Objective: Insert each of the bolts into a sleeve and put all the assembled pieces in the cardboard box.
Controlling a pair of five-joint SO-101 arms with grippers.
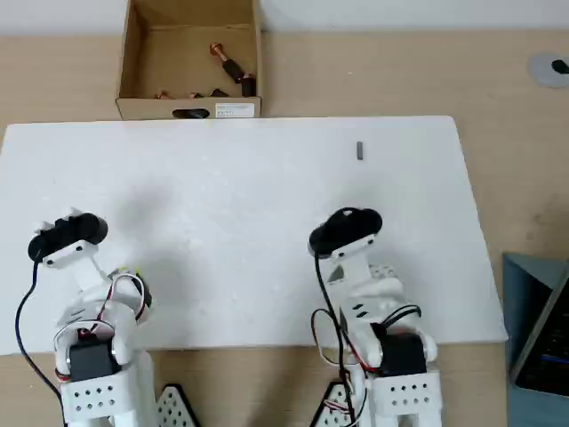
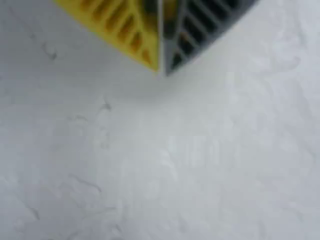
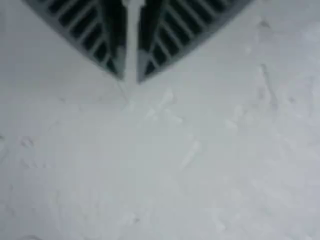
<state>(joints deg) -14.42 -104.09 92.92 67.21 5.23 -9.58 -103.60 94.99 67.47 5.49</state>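
The cardboard box (image 1: 133, 53) stands at the far edge of the table, left of centre. Inside it lie an assembled bolt and sleeve (image 1: 233, 68) and several more pieces (image 1: 191, 92) along its near wall. One thin grey piece lies alone on the white mat, far right. Both arms are folded back at the near edge. My left gripper (image 2: 161, 67), one yellow and one grey finger, is shut with nothing in it, just above the mat. My right gripper (image 3: 130, 75) is shut too, its grey fingers nearly touching, holding nothing.
A white mat (image 1: 231, 267) covers most of the wooden table. A grey disc (image 1: 548, 68) sits at the far right corner, and a dark device (image 1: 538, 329) lies at the right edge. The arm bases (image 1: 98, 374) stand at the near edge.
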